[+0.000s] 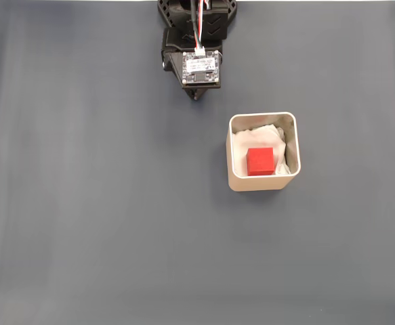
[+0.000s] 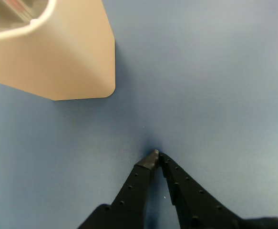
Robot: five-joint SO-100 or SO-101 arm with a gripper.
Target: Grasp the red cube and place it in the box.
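Black gripper fingers fill the near edge of the wrist view, their tips pressed together with nothing between them, clenched and empty just above the cloth. Farther off, up and to the left in that view, stands the beige box, well apart from the tips. From the fixed view, the red cube sits inside the box on white padding, while the arm is folded back at the far edge. By my judgement the placing is done; little remains but resting. A plain dark blue-grey cloth covers the table; no room shows beyond it.
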